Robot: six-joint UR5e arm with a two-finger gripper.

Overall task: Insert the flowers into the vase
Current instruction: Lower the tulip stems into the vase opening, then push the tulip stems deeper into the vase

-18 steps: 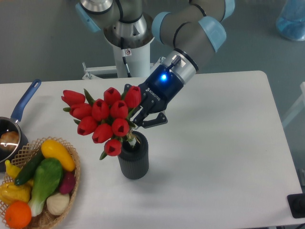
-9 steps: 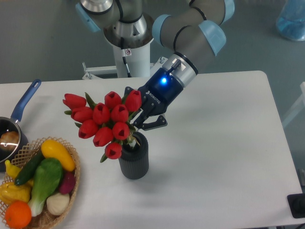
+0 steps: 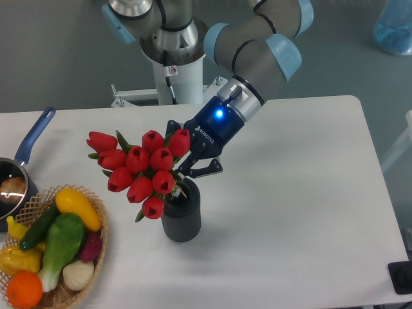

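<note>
Flowers clamped in claw, stems entering vase

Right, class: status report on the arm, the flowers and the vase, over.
Gripper shut on the flowers. Stems at the vase mouth, bunch tilted left. Nothing blocking; basket stands apart, left.

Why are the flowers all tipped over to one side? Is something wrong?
The flowers lean left over the vase instead of standing straight, because the gripper holds them tilted with its jaws closed on the stems. The vase stands upright. Nothing looks spilled or broken.
</note>
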